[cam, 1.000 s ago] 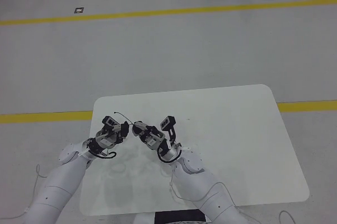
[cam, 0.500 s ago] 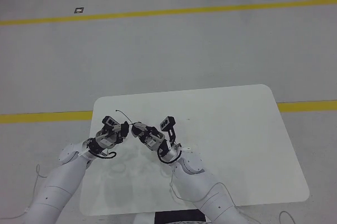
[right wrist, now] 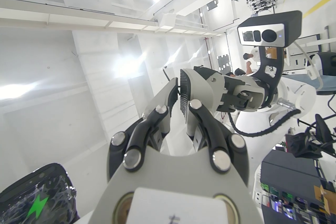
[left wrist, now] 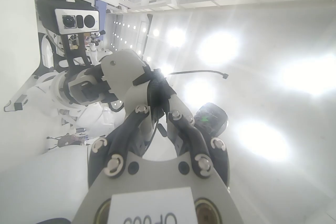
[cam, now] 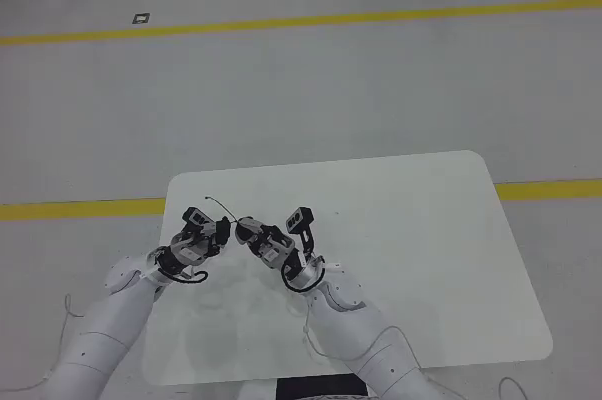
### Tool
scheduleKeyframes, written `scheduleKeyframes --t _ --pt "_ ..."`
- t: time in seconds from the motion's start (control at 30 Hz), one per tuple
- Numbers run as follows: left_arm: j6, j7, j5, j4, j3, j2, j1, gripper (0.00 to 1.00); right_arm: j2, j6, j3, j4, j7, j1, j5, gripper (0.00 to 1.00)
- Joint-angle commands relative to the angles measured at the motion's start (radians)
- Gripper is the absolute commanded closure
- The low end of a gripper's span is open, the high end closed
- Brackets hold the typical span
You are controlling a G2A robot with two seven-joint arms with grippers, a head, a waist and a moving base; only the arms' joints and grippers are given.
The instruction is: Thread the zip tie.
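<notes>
White rounded table (cam: 431,250), grey floor (cam: 281,90), yellow lines (cam: 71,209), black zip tie (cam: 217,204)

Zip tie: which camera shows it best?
Left wrist view: the zip tie stands out dark, free length and end visible. Top view gives a thin curved line; right wrist view just a short stub.

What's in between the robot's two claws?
The black zip tie. In the top view it sits at the small gap between the left gripper and right gripper, one end sticking out beyond them.
</notes>
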Motion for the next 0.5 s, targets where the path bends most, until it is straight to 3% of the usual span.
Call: scheduleKeyframes --t 0.0,0.47 --pt "0.0 0.0 0.0 0.0 0.0 0.0 0.0 1.0 0.0 0.0 0.001 -0.001 -0.001 -0.001 -0.001 1.0" --pt "0.0 0.0 0.0 0.0 0.0 0.0 0.0 1.0 0.001 0.0 0.013 0.005 -0.027 -0.004 -0.046 1.0"
